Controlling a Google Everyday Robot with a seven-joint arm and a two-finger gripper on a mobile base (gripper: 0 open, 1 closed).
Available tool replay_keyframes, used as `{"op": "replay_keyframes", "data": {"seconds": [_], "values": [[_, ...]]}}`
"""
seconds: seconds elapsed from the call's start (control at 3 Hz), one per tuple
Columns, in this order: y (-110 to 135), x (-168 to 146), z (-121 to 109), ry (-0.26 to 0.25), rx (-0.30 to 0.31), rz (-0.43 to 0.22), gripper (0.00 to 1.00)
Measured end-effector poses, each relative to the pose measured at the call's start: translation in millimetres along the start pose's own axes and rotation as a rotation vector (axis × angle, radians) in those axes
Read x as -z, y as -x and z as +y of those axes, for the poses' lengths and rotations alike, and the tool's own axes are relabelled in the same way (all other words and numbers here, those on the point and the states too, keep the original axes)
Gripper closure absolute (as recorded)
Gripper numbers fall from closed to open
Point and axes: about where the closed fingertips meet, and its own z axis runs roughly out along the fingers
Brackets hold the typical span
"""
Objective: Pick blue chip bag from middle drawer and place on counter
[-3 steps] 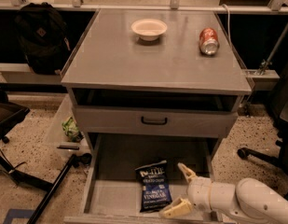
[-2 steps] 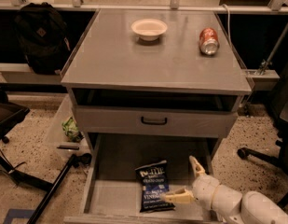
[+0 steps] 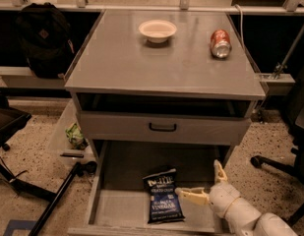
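Now hand [image 3: 199,178] shifted, beside blue chip bag [image 3: 163,196]

Dim warm light sheens the counter [image 3: 141,63]; end effector [image 3: 198,178] hangs over the shadowed drawer [image 3: 122,205].

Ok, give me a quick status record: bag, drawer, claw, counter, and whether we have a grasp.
target: blue chip bag, lying flat, label up
location: on the floor of the middle drawer, which is pulled out; bag sits near its front
tool: claw, open, low over the drawer's right side, just right of the bag
finger position: one finger points at the bag's right edge; contact unclear
grasp: not yet made
drop spot: counter, with a white bowl at back centre and a red soda can at back right
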Motion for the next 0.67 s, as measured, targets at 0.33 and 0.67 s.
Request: {"op": "replay_keyframes", "data": {"seconds": [0.33, 0.67], "values": [[-9, -18, 28, 0.009, 0.145, 0.03, 0.0], [-18, -31, 56, 0.037, 0.26, 0.06, 0.0]]}}
